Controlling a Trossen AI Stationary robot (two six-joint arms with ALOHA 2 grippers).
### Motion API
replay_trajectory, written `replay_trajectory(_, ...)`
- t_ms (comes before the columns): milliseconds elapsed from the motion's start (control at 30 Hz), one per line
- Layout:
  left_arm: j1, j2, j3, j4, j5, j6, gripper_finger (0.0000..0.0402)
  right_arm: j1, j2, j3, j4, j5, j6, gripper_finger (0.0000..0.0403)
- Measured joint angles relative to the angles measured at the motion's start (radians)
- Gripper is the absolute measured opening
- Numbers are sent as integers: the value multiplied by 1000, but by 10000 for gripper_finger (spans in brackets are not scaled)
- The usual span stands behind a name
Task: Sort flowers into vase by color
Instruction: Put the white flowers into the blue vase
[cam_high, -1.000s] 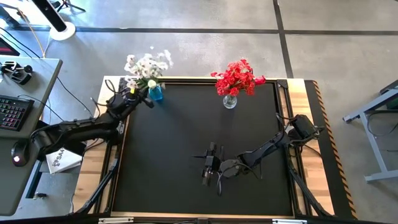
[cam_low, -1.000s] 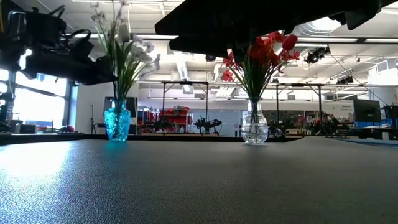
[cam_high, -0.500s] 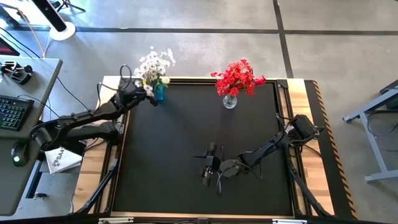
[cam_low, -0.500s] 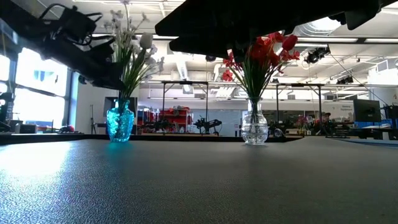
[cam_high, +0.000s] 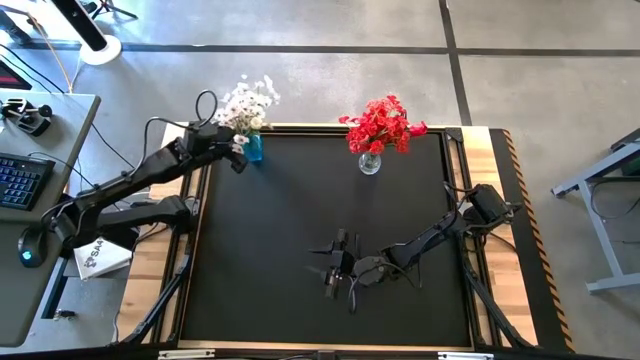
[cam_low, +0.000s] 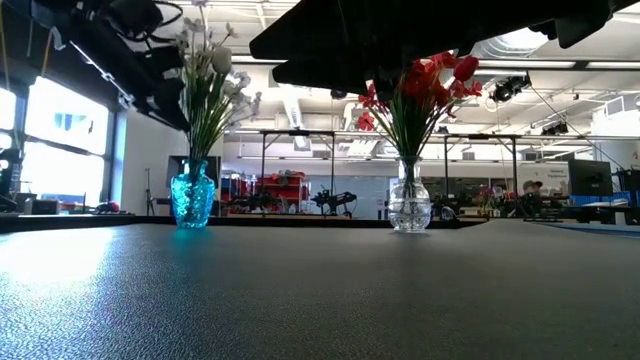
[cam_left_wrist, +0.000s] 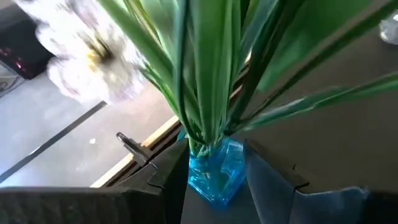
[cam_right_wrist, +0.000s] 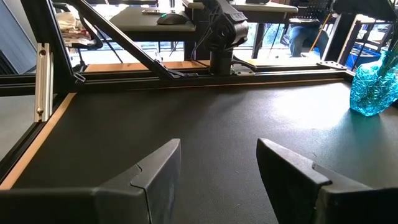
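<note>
White flowers (cam_high: 246, 100) stand in the blue vase (cam_high: 251, 148) at the table's far left; the left gripper (cam_high: 232, 152) beside it has parted fingers around the stems, not clamping. Red flowers (cam_high: 384, 124) fill the clear vase (cam_high: 369, 162). Right gripper (cam_high: 330, 268) rests mid-table, spread, empty. No legible writing.

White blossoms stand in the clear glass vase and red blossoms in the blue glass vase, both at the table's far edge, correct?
No, it is reversed: the white blossoms stand in the blue glass vase, the red blossoms in the clear glass vase, as the low view shows.
</note>
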Motion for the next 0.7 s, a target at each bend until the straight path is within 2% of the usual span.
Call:
replay_trajectory(100, 0, -39, 13, -9, 18, 0, 141, 0, 0, 0, -1, 0, 0, 206)
replay_trajectory(400, -1, -131, 20, 20, 178, -18, 128, -2, 0, 0, -5, 0, 11, 206)
replay_trajectory(500, -1, -122, 12, 101, 179, -18, 100, -2, 0, 0, -5, 0, 11, 206)
replay_trajectory(700, 0, -51, -2, 197, 179, -34, 19, -2, 0, 0, -11, 0, 27, 206)
